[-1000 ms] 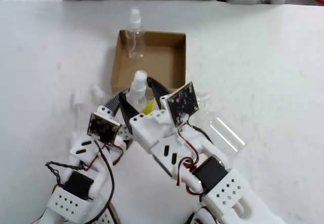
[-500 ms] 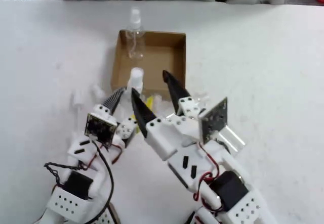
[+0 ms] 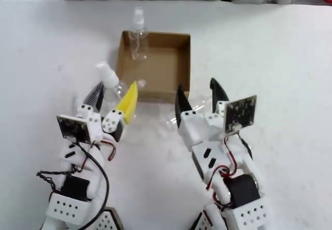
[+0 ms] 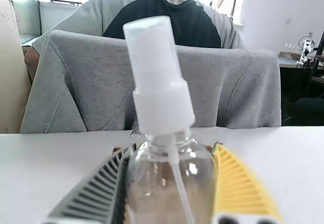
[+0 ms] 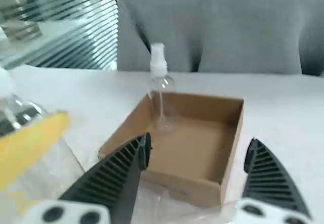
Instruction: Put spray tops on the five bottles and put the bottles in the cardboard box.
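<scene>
The left gripper (image 3: 116, 89) is clamped around a clear bottle (image 4: 161, 173) with its white spray top (image 4: 157, 77) already on, holding it just off the 8 o'clock corner of the cardboard box (image 3: 166, 64) in the high view. The right gripper (image 3: 198, 96) hangs with its jaws spread wide and nothing between them, near the box's 5 o'clock corner, over what looks like crinkled clear plastic (image 3: 174, 121). A second capped bottle (image 3: 138, 40) stands in the box's 11 o'clock corner.
</scene>
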Motion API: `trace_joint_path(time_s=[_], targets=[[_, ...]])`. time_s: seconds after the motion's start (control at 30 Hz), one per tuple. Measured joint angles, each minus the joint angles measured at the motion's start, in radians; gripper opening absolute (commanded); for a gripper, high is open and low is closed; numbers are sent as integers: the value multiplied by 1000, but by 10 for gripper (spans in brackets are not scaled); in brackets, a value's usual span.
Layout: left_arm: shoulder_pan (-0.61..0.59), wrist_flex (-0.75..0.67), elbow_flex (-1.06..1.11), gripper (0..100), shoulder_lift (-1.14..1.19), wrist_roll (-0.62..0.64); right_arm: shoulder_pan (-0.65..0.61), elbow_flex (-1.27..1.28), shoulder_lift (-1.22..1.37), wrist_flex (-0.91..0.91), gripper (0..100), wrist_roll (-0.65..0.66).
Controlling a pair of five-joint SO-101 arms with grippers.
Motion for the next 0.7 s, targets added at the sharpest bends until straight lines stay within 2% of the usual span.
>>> trace_joint_path(time_s=[0.13,0.4,0.7], targets=[[2,-21,0,112,0,0,20,80,0,0,266,0],[2,-81,-18,112,0,0,209,184,0,0,266,0],[2,-84,-247,113,12,0,354,239,0,0,265,0]])
